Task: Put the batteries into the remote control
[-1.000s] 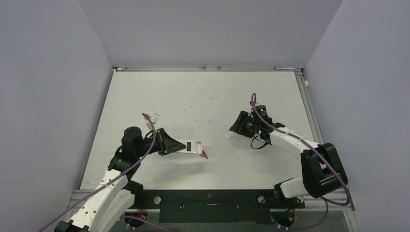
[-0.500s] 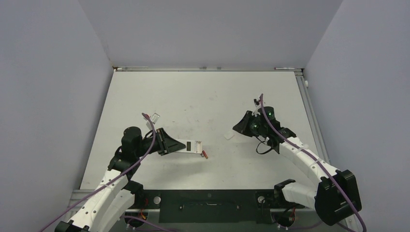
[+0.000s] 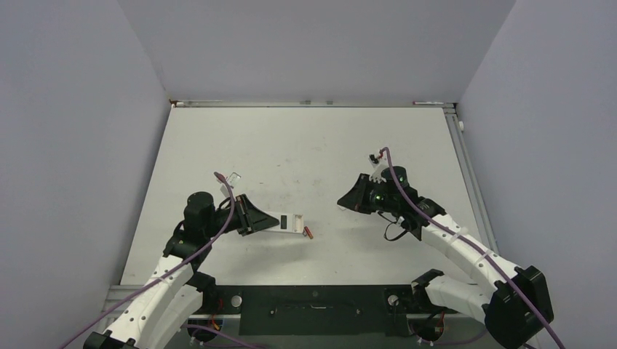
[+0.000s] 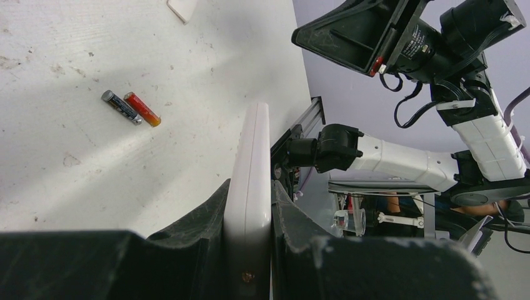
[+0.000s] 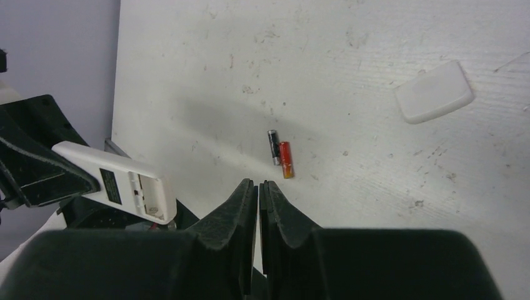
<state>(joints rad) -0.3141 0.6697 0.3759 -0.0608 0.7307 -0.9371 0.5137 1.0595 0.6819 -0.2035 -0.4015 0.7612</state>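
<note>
Between your left fingers point(image 4: 206, 250), matte black: remote control point(image 4: 249, 187), plain white, a soft sheen along its edge. Seen from beside your right fingers point(image 5: 234, 212), also black, its back carries a dark rectangular label.

Just ahead of the right fingertips: black battery point(image 5: 273, 145) with a silver-grey tip; red battery point(image 5: 285, 160) shading to orange at one end.

Further ahead, to the right: loose battery cover, off-white.

Table point(image 5: 350, 50): pale grey-white, flecked with dark specks and faint scuffs.

Left arm point(image 3: 156, 287) and right arm point(image 3: 466, 251): white shells, black joints, purple cable point(image 3: 386, 158).

Walls point(image 3: 73, 109): flat lavender-grey.
</note>
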